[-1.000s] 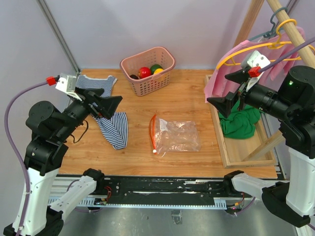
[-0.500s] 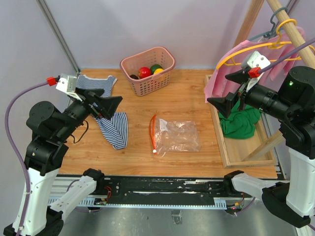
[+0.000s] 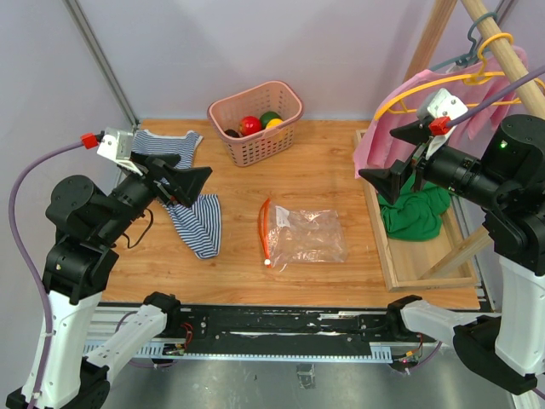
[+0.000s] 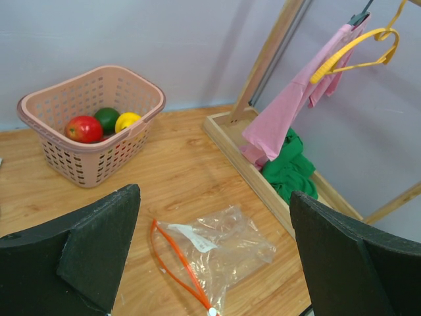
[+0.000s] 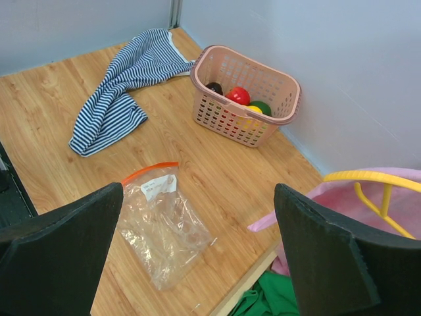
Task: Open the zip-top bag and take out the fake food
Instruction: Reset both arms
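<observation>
My left fingers (image 3: 189, 182) hung wide apart, holding nothing, over a striped cloth (image 3: 197, 226) on the desk (image 3: 324, 175). Behind it, the plastic fruit (image 3: 249, 125) sat in the pink basket (image 3: 255, 146) at the far edge. The bag (image 3: 306, 237) lay flat near the middle of the desk, its orange zip strip (image 3: 264, 228) on the left, and my right fingers (image 3: 385, 181) were likewise spread wide and empty, raised near a green cloth (image 3: 415, 213) in the wooden tray (image 3: 387, 247).

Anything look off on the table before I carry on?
Yes: the zip-top bag lies flat and looks empty, while the fake food sits in the pink basket at the far edge. A striped cloth lies crumpled nearby.
</observation>
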